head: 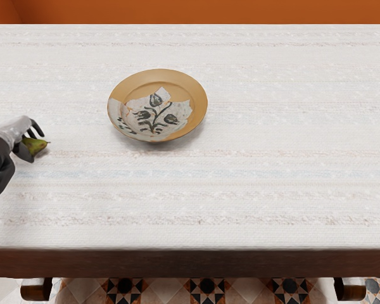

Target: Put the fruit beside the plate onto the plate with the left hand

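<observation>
1. Head view shows the left hand at the picture's left edge, at about 9 o'clock in the frame. Its arm comes in from that side, and the right arm does not show at all.
2. The hand's fingers are curled round a small green fruit. One dark finger hooks over the top and another part of the hand sits under it, so it reads as a grasp. I cannot tell whether the fruit rests on the table or is just clear of it.
3. The fruit lies well apart from the plate, between 8 and 9 o'clock of it. The plate is a shallow orange dish with a pale centre and a dark flower painted on it, and nothing lies in it.
4. The step in hand looks like securing the grip before the carry, and the placing itself is not yet done.
5. To do it well:
   - Make the hold firm on both sides of the fruit before raising it, since it is small and tapered and could squirt out of a loose pinch.
   - Lift straight up first, high enough to pass over the raised rim.
   - Then travel toward 2 o'clock from the hand's present spot.
6. Aim for the pale middle of the plate, not the sloping rim at its 9 o'clock side. Lower the fruit until it nearly touches, then ease the fingers apart so it settles and does not roll off.
</observation>
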`<state>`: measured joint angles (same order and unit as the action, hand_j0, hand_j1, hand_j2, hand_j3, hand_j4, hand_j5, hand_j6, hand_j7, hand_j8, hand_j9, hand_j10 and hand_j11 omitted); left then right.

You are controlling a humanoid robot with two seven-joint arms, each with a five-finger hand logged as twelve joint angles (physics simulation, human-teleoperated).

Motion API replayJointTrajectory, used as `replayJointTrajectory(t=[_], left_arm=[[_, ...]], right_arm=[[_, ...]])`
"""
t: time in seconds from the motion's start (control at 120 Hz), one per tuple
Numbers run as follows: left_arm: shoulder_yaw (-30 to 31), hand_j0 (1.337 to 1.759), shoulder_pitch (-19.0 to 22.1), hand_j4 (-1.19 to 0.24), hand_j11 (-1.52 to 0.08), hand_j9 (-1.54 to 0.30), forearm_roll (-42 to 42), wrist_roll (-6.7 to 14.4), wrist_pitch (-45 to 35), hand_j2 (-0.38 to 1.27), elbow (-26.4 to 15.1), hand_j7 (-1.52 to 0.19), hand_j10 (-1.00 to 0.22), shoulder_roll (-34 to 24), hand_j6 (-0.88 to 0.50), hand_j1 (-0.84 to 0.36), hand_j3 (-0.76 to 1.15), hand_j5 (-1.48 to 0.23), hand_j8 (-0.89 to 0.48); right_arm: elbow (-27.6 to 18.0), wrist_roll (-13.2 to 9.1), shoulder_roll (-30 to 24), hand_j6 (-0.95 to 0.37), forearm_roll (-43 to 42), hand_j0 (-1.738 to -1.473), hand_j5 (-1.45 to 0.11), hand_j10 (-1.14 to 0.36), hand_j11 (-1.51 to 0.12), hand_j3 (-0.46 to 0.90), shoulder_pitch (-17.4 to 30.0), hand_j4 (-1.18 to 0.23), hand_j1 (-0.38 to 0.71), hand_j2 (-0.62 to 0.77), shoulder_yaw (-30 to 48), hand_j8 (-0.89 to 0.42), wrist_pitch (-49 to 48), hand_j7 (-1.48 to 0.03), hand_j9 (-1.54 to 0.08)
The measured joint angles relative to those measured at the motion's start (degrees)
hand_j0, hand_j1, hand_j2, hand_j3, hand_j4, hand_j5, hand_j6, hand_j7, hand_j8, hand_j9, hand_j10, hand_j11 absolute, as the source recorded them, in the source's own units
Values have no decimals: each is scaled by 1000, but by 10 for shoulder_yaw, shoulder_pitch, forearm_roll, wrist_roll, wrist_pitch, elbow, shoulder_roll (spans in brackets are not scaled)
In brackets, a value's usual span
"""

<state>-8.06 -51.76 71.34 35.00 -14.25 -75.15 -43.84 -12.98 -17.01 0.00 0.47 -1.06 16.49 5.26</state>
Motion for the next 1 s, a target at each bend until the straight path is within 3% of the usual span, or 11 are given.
replayJointTrajectory(t=[0.258, 0.375, 0.492, 0.733, 1.0], left_arm=[[2, 1656, -2, -614, -795, -796, -1, 0, 0, 299, 0, -790, -608, 0, -528, -285, 0, -786, -480], [-1, 1656, -14, -629, -829, -831, -16, 0, 1, 275, 0, -830, -622, 0, -512, -283, 0, -833, -457], [-4, 1656, -49, -639, -849, -851, -78, 0, 1, 315, 0, -848, -617, 1, -509, -290, 0, -858, -452], [-59, 1656, -56, -646, -867, -869, -201, 0, 4, 352, 0, -866, -599, 14, -488, -308, 0, -884, -429], [-94, 1656, -114, -641, -869, -868, -331, 0, 26, 330, 0, -867, -581, 26, -478, -316, 0, -889, -418]], right_arm=[[0, 0, 0, 0, 0, -1658, 0, 0, 0, 0, 0, 0, -349, 0, 0, 0, 0, 0, 0], [0, 0, 0, 0, 0, -1658, 0, 0, 0, 0, 0, 0, -349, 0, 0, 0, 0, 0, 0], [0, 0, 0, 0, 0, -1658, 0, 0, 0, 0, 0, 0, -349, 0, 0, 0, 0, 0, 0], [0, 0, 0, 0, 0, -1658, 0, 0, 0, 0, 0, 0, -349, 0, 0, 0, 0, 0, 0], [1, 0, 0, 0, 0, -1658, 0, 0, 0, 0, 0, 0, -349, 0, 0, 0, 0, 0, 0]])
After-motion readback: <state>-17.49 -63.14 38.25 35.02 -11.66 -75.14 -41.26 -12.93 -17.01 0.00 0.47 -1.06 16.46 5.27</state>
